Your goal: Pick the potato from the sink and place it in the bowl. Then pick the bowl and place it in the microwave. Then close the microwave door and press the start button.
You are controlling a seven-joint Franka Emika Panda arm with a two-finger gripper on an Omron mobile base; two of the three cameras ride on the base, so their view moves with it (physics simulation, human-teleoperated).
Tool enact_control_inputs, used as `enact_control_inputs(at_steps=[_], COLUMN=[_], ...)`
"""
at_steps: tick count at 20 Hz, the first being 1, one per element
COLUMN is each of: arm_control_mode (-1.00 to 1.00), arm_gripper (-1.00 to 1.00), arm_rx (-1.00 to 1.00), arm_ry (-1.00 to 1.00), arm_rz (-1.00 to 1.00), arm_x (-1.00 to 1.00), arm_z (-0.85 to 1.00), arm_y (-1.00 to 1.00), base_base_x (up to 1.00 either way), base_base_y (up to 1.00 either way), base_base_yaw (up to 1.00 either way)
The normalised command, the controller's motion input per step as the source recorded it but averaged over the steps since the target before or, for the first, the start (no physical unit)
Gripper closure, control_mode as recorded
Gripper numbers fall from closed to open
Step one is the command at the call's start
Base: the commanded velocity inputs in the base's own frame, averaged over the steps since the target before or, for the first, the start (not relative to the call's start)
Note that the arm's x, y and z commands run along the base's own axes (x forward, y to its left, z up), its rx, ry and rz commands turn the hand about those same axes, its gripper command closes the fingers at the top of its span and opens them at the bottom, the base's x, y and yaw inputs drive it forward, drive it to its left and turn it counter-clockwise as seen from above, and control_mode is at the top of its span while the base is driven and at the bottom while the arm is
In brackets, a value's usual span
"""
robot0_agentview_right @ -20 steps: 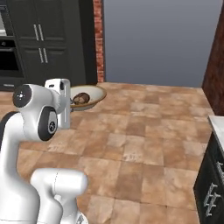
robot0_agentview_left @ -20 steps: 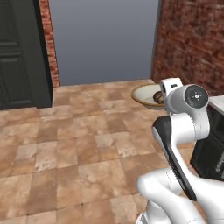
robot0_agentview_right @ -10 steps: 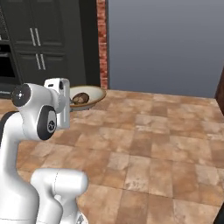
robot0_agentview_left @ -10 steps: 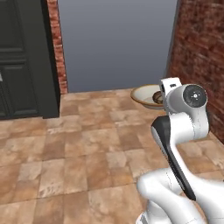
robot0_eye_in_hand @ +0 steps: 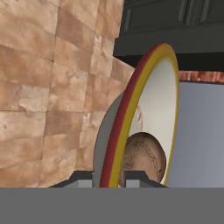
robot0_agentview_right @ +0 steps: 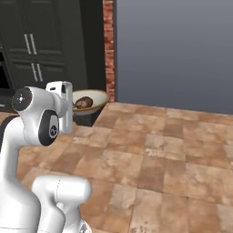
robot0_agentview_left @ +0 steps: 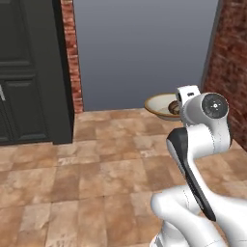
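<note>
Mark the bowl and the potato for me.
bowl [robot0_agentview_right: 101,98], right base view, on the cream inner wall near its right rim.
potato [robot0_eye_in_hand: 144,158], hand view, on its brown middle, inside the bowl.

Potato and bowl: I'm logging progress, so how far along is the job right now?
Done: the potato lies in the bowl. In hand: the gripper is shut on the bowl's rim and carries it above the tiled floor, beside dark cabinets. Left: setting the bowl in the microwave, closing its door and pressing start.
</note>
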Motion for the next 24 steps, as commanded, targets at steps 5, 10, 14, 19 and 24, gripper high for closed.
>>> enact_control_inputs(at_steps=[5, 10, 14, 19, 24], arm_control_mode=[1.00, 1.00, 1.00, 1.00, 1.00], arm_gripper=[1.00, 1.00, 1.00, 1.00, 1.00], arm_rx=[0.00, 0.00, 0.00, 0.00, 0.00], arm_ry=[0.00, 0.00, 0.00, 0.00, 0.00], arm_rz=[0.00, 0.00, 0.00, 0.00, 0.00], arm_x=[0.00, 0.00, 0.00, 0.00, 0.00], arm_z=[0.00, 0.00, 0.00, 0.00, 0.00], arm_y=[0.00, 0.00, 0.00, 0.00, 0.00], base_base_x=[1.00, 1.00, 1.00, 1.00, 1.00], base_base_y=[0.35, 0.43, 0.46, 0.60, 0.93], base_base_yaw=[0.05, 0.00, -0.01, -0.11, -0.23])
